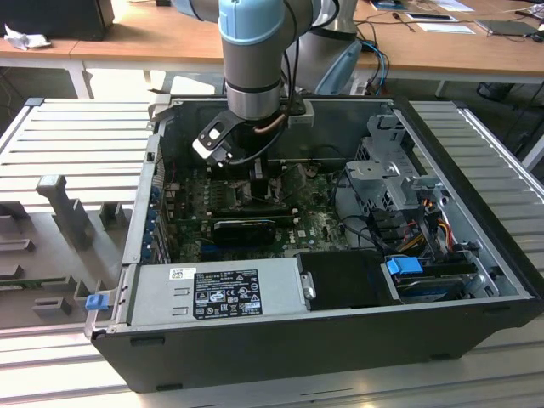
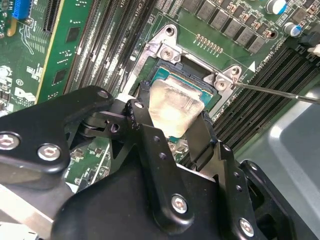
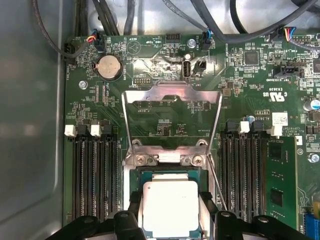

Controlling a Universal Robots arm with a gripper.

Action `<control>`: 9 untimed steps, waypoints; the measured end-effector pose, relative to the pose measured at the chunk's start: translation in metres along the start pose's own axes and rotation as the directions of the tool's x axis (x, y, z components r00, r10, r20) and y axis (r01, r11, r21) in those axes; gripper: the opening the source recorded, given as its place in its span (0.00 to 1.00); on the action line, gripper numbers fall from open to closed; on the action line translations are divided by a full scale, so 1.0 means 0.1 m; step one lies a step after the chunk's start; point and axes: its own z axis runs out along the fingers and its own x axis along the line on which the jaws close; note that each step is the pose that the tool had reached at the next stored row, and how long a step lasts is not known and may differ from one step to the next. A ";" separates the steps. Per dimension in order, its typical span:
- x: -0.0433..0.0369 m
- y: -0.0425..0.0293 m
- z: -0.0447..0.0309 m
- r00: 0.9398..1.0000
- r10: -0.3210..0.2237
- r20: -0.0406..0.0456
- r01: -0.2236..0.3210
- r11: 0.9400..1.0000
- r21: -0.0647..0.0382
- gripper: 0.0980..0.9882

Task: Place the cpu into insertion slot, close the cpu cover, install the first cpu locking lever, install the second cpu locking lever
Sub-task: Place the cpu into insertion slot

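In hand, by judgement, the first step: placing of the small flat square cpu with pale silvery-grey metal top [image 3: 170,210] into the square insertion slot with dark frame [image 2: 194,69] on the green motherboard [image 3: 250,95]. Held by the black two-finger gripper [image 2: 173,114], fingers [image 2: 141,102] narrowed onto two opposite edges of the cpu. Located directly over the insertion slot, inside the outline of its frame, perhaps a little tilted in the second wrist view; impossible to tell whether already touching the pin field or just above it. Not yet closed: the thin square silvery metal cpu cover with large window [image 3: 172,92], standing open and leaned back from its hinge at one edge of the slot. Also free, not hooked: a thin metal locking lever rod [image 2: 280,93] just beside the slot. Needed for finishing this step, probably: keeping the cpu level, edges parallel to the frame, no side push on the pins. Pose in the exterior view: pale blue and grey arm [image 1: 251,51] reaching straight down into the open black computer case [image 1: 297,353], wrist vertical, low above the board, near the middle of the case.
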 end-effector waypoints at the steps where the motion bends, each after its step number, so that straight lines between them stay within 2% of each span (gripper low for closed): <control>1: 0.000 0.000 0.008 1.000 0.000 0.000 0.000 1.000 0.000 0.49; 9: -0.001 -0.002 0.027 1.000 0.000 0.000 0.000 1.000 0.000 0.50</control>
